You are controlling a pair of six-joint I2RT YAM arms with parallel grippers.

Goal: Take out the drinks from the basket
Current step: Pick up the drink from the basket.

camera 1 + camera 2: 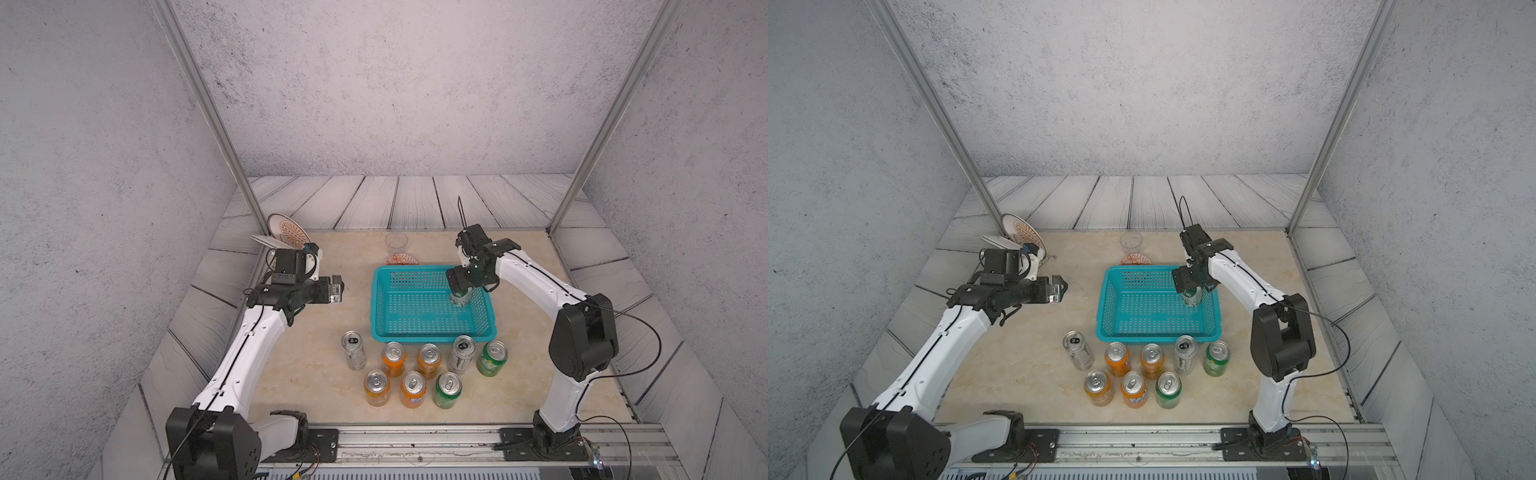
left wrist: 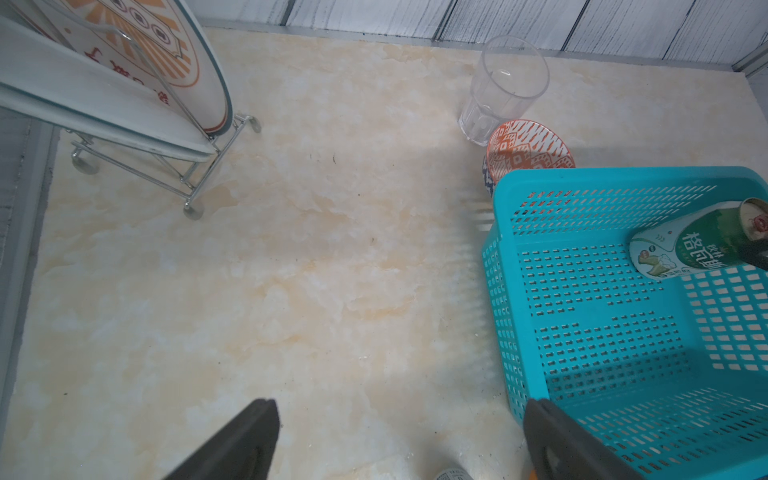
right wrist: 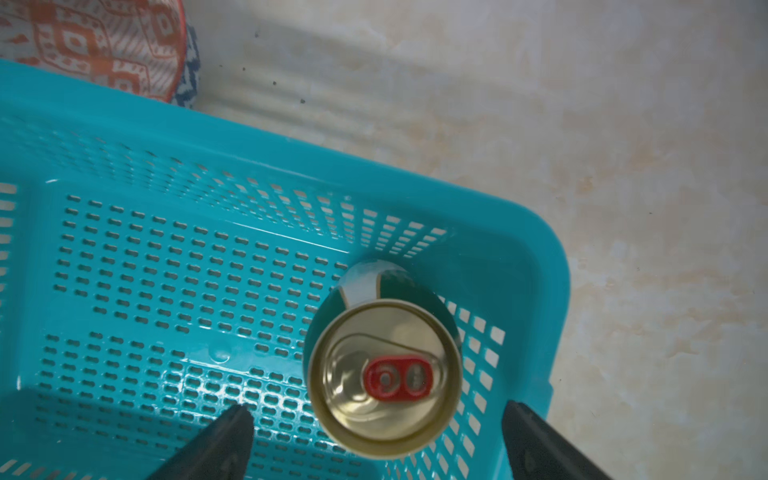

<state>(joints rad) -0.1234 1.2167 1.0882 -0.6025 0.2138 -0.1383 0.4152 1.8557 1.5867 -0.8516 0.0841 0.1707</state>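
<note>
Teal basket (image 1: 415, 336), dotted with mesh holes all over. The can (image 3: 384, 378) in it: green and white, gold lid, red tab. The bowl (image 2: 528, 143) shows an orange-and-white geometric print.

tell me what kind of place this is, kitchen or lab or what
Probably a robot lab cell staged as a kitchen counter: robot arms bolted to an aluminium rail, textured wall panels on a metal frame, and a marble-look tabletop with plates and drink cans.

I see a glossy teal plastic basket (image 3: 540, 249), its mesh smooth and reflective. The gold-topped green can (image 3: 384, 378) has a shiny metal lid. The tabletop (image 2: 291, 270) looks like polished cream marble. The cup (image 2: 505, 87) is clear and smooth. The right pincer (image 3: 376, 409) is matt black.
</note>
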